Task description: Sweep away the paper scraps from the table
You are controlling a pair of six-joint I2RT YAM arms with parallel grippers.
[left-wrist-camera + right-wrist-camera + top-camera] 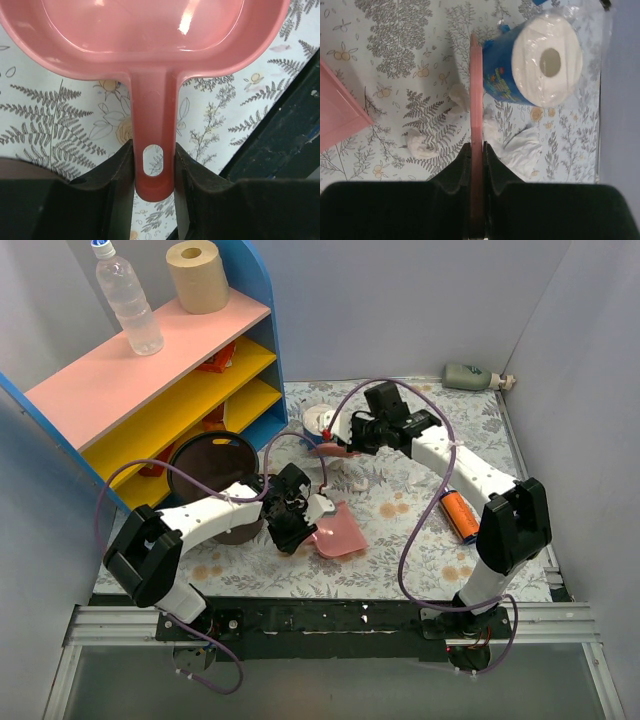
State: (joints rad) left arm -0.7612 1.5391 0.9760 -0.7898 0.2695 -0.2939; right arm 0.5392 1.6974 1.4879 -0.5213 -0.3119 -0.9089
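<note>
Several small white paper scraps lie on the leaf-print table (395, 60). One scrap (418, 145) and another (459, 95) are left of a thin pink sweeping tool (476, 90), seen edge-on. A third scrap (490, 128) and a larger crumpled piece (524, 149) are right of it. My right gripper (476, 147) is shut on this tool, near the back middle in the top view (352, 437). My left gripper (154, 152) is shut on the handle of the pink dustpan (145, 35), which rests on the cloth (340, 535).
A white toilet-paper roll in blue wrap (540, 60) stands just beyond the scraps. A dark round bowl (210, 465) and the blue-sided shelf (160, 390) are at the left. An orange bottle (458, 512) lies at the right, and a green bottle (470, 375) in the back corner.
</note>
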